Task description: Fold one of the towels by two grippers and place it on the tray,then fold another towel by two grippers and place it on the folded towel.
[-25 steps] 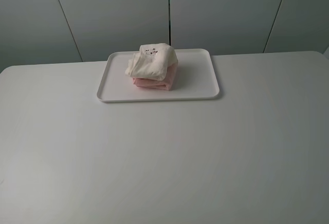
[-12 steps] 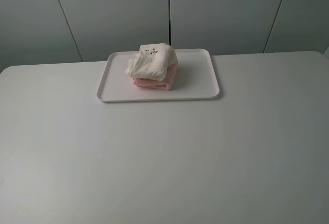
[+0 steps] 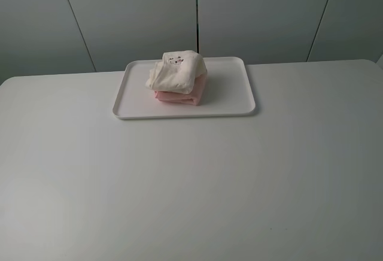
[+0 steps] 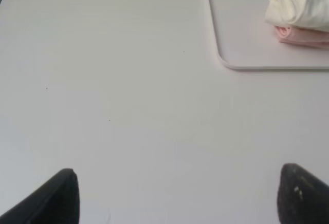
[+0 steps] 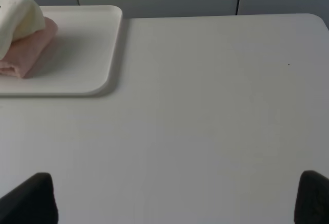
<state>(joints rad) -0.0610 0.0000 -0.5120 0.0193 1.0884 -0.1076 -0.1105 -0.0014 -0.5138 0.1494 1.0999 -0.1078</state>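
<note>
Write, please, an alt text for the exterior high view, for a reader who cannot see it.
A folded cream towel lies on top of a folded pink towel, both stacked on a white tray at the far side of a white table. No robot arm shows in this view, and grey wall panels stand behind the table.

Soft, even light; faint shadows; sharp

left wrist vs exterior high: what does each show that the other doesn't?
Only left wrist: the left gripper, its two black fingertips spread wide over bare table, holding nothing. Only exterior high: the whole tray with all four corners, the table's whole far edge and the wall panels behind. Both: the cream towel stacked on the folded pink towel on the tray.
</note>
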